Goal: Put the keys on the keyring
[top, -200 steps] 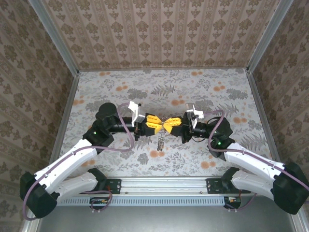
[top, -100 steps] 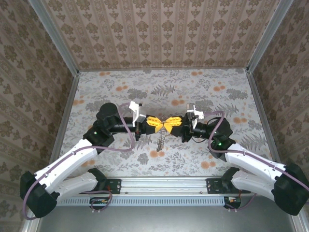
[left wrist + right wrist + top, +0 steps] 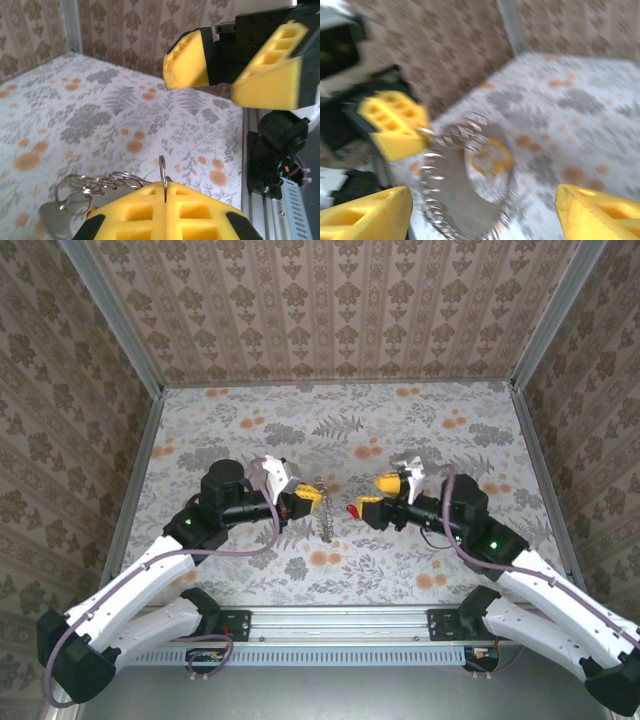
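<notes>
End effector on the left (image 3: 165,194) is clenched on a thin silver wire keyring (image 3: 162,172). Its linked-ring chain (image 3: 100,181) and flat grey plate dangle alongside, above the floral-patterned worktop (image 3: 100,100). Right end effector (image 3: 372,496), opposite, stands released.

Keyring (image 3: 163,172): thin steel ring, upright and edge-on, lower part pinched between the closed yellow pads of the left gripper (image 3: 165,197), top arc standing clear above them. Chain (image 3: 100,181) of small silver links and loops running off the ring to the left, bunched. Along it a flat grey plate (image 3: 60,218), blurred, shape not clear. Red speck (image 3: 89,214) touching or just beside it; possibly the red key head, can't confirm. In the top view, chain dangling straight down from the pads. Separate small red bit (image 3: 352,511) to the right of the chain, apart from it; too small to identify. In the right wrist view, blurred silvery loops around a grey plate.
</notes>
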Robot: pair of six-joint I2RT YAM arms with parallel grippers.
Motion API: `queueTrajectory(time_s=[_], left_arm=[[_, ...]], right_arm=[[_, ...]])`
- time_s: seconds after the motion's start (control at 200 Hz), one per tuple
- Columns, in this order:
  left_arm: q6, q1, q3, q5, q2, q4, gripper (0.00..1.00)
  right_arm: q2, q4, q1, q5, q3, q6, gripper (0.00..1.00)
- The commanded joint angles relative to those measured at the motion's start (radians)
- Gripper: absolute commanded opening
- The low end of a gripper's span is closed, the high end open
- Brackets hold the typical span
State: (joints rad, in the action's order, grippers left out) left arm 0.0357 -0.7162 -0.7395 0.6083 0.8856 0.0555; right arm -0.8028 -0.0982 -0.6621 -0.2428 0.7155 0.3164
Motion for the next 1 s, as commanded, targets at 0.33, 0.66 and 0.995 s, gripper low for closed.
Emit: queueTrajectory(time_s=[0.33, 0.66, 0.995], left_arm=[[0.135, 0.127, 0.106, -0.217, -0.261, 0.148, 0.0], [0.177, 0.191, 0.15, -0.127, -0.255, 0.063, 0.0], [0.203, 0.213, 0.172, -0.088, -0.266, 0.009, 0.0]], right_arm=[[-0.597, -0.429, 0.033, 0.105, 0.288, -0.041, 0.59], [-0.744, -0.452, 0.035, 0.129, 0.281, -0.011, 0.46], [-0.881, -0.443, 0.042, 0.161, 0.345, -0.044, 0.34]])
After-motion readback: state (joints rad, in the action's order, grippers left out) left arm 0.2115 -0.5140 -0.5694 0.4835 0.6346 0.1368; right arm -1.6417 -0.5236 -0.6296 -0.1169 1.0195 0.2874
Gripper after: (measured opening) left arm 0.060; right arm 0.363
